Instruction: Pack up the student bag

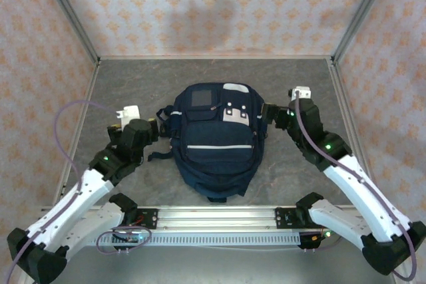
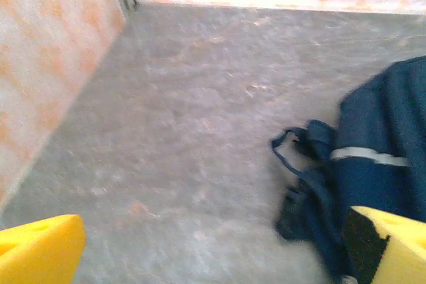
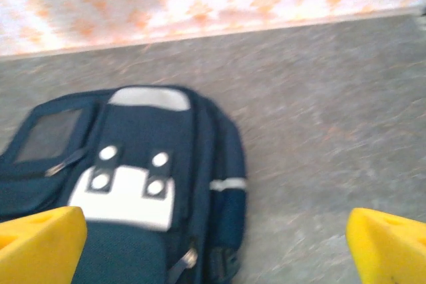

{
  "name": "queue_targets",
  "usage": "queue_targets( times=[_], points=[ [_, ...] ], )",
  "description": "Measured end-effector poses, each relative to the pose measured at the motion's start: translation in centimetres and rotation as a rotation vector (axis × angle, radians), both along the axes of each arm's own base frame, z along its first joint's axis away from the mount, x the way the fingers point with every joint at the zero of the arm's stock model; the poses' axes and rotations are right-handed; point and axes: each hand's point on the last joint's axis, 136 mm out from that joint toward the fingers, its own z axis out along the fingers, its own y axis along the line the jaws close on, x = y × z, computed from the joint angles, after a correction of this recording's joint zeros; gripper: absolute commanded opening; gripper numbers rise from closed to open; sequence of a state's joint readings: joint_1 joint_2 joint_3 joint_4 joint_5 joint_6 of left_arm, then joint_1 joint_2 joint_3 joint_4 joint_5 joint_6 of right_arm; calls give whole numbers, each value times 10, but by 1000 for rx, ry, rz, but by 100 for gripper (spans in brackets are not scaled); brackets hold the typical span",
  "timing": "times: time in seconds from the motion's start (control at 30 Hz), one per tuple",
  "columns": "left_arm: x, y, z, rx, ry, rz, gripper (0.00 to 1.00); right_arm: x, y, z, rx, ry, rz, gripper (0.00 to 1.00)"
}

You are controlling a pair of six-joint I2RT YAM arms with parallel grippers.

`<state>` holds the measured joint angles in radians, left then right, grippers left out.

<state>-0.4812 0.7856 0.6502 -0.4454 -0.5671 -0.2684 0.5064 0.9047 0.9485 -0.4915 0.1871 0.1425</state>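
— Lying flat mid-table (image 1: 133, 84), seen from above: the student bag (image 1: 216, 141), front pockets up. And the arms?
— The left gripper (image 1: 162, 116) sits just beside the bag's left edge, and the right gripper (image 1: 269, 112) beside its right edge.
— Left wrist view?
— Yellow fingers (image 2: 40, 251) spread wide, gripping nothing; the bag lies to the right.
— Right wrist?
— Jaws released and empty, with the bag at lower left.
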Motion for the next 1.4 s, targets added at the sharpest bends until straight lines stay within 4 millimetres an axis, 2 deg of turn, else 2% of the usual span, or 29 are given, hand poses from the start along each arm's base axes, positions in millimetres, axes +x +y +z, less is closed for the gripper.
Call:
queue_targets(
  times=[0.1, 0.17, 0.23, 0.3, 0.43, 0.53, 0.63, 0.73, 0.87, 1.0, 1.07, 1.2, 1.4],
  points=[
    [2, 18, -45, 127, 44, 15, 100, 26, -16, -22, -83, 1, -95, 99],
    [-3, 40, -72, 148, 78, 75, 100, 37, -29, -43, -138, 11, -140, 99],
    [-6, 66, -89, 128, 92, 166, 100, 44, -45, -70, -213, 21, -168, 99],
    [-5, 83, -99, 107, 101, 229, 100, 46, -57, -96, -274, 54, -165, 100],
    [19, 84, -108, 68, 72, 223, 100, 44, -90, -144, -310, 128, -227, 100],
    [37, 85, -114, 35, 28, 227, 100, 36, -118, -167, -242, 124, -329, 100],
    [52, 91, -116, -3, -29, 254, 100, 35, -133, -184, -171, 85, -388, 100],
    [69, 89, -123, -31, -45, 225, 100, 45, -135, -194, -106, 37, -369, 100],
    [97, 65, -130, -67, -44, 69, 100, 61, -133, -197, -26, -75, -309, 99],
    [111, 48, -128, -87, -46, -39, 100, 60, -136, -227, 7, -38, -299, 99],
    [114, 44, -126, -89, -52, -63, 100, 73, -135, -219, -3, -37, -295, 99],
    [116, 40, -124, -84, -55, -82, 100, 107, -114, -178, -14, -143, -228, 99],
    [117, 36, -123, -72, -53, -100, 100, 105, -112, -182, -30, -125, -215, 99]
  ],
)
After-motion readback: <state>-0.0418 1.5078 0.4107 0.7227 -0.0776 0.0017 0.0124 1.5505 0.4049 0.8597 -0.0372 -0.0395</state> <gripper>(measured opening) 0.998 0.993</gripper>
